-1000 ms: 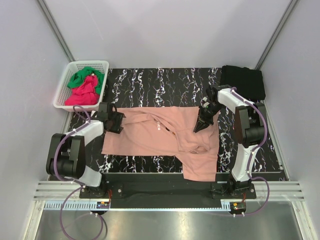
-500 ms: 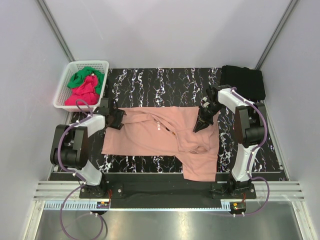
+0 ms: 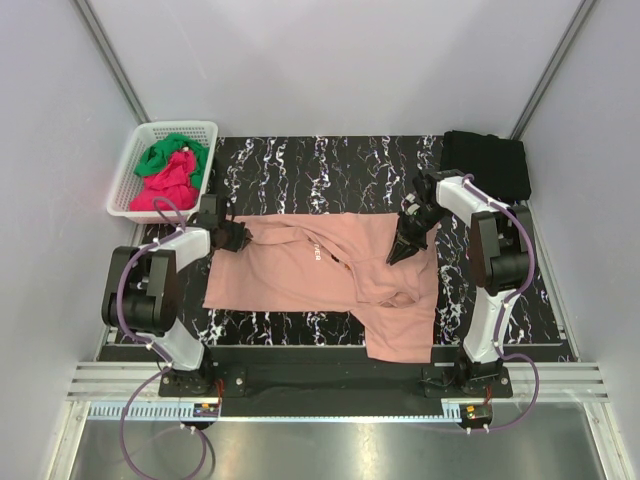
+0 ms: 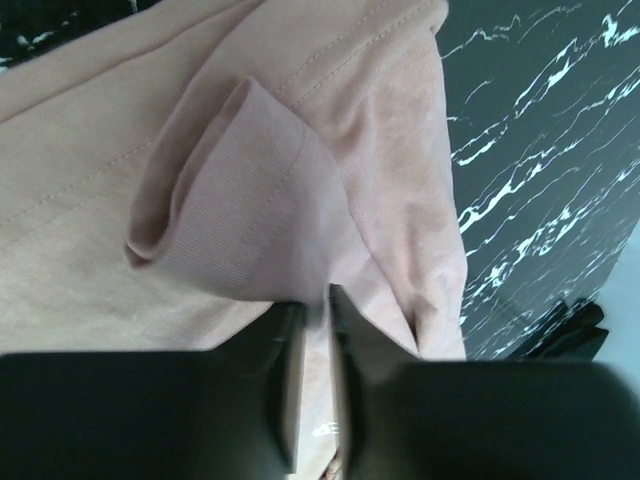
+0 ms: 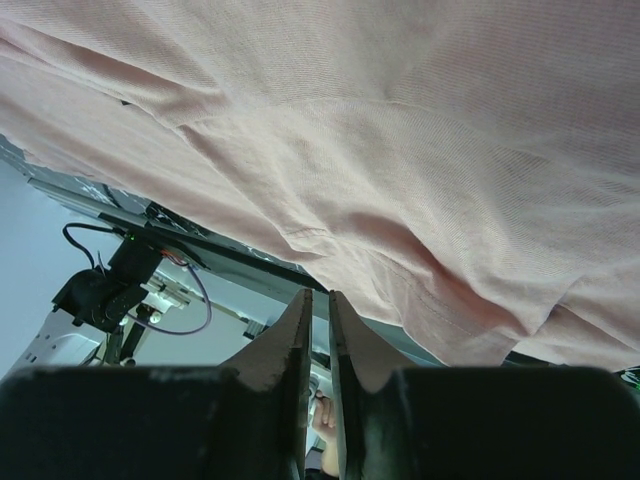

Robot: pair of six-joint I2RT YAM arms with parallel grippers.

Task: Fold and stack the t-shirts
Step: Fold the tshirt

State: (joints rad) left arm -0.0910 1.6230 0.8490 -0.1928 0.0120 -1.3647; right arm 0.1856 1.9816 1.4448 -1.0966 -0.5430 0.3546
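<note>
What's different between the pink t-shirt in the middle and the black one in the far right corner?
The pink t-shirt lies spread wide and rumpled; the black t-shirt is a compact folded square. Only the left gripper pinches the pink t-shirt; nothing touches the black t-shirt. Both rest on the marbled table.

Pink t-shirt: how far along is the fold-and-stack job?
Done: one black t-shirt lies folded at the far right corner of the table. In hand: the salmon-pink t-shirt lies spread, unfolded; the left tool pinches its left edge, the right tool hovers empty over its right side. Left: folding and stacking it, then the green t-shirt and red t-shirt in the basket.
</note>
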